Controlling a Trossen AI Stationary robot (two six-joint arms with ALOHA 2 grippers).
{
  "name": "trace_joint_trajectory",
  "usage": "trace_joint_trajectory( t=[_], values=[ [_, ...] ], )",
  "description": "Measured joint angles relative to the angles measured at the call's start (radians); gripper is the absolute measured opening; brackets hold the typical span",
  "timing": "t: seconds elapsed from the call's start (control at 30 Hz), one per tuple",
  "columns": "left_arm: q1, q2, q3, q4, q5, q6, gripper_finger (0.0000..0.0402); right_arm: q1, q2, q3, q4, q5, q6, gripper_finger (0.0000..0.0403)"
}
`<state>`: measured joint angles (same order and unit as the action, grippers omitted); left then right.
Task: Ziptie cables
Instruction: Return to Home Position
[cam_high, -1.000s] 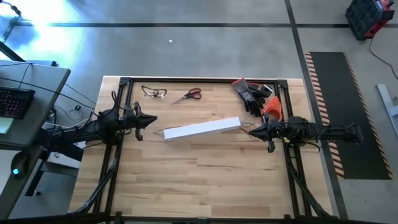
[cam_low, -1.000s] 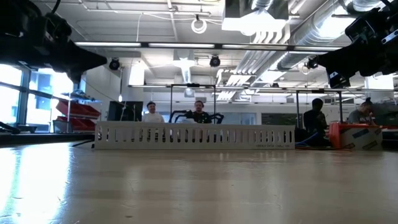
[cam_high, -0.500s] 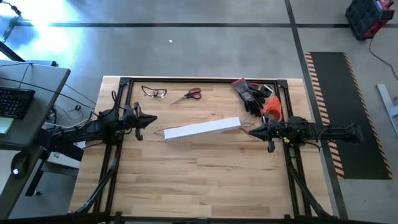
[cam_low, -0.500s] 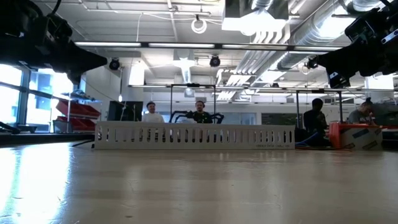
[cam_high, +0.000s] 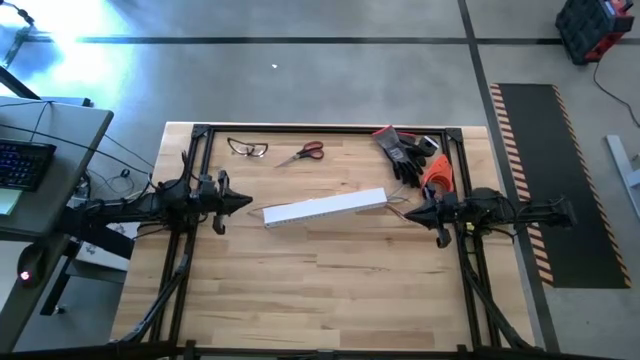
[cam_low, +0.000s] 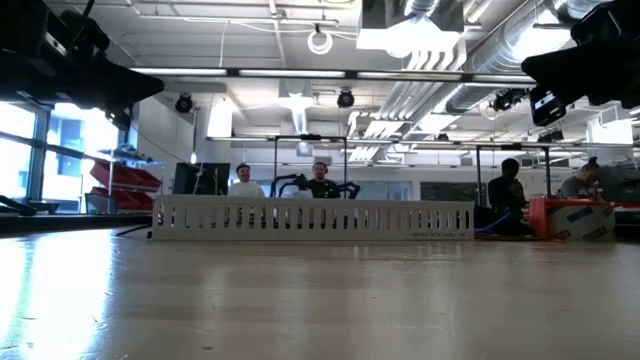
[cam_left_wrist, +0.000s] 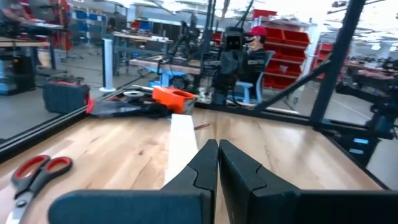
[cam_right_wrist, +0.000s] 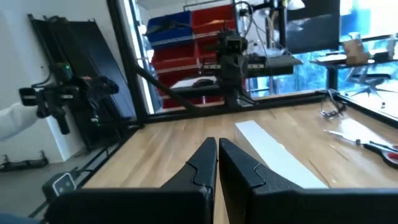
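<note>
Fingers pressed together and empty, the left gripper (cam_high: 243, 203) and right gripper (cam_high: 408, 212) hang off either end of the white duct (cam_high: 324, 208), cables hidden from view; scissors (cam_high: 303, 152), glasses (cam_high: 247, 148) and gloves (cam_high: 403, 152) lie behind it.

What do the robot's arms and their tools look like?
Both are long, thin and black. The left arm and right arm each end in a tool: the left tool and right tool have two dark, pointed fingers like a beak.

Workshop: red parts bins (cam_left_wrist: 286, 56), workbenches (cam_left_wrist: 163, 61)
</note>
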<state>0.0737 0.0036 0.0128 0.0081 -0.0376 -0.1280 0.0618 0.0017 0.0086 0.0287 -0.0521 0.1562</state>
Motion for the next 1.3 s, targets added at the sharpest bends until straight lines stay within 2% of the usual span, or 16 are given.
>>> trace_joint_trajectory(
  t=[1.3],
  values=[
    [-0.025, 0.000, 0.000, 0.003, 0.000, 0.000, 0.0000, -0.029, 0.004, 0.000, -0.004, -0.019, 0.000, 0.0000]
  ],
)
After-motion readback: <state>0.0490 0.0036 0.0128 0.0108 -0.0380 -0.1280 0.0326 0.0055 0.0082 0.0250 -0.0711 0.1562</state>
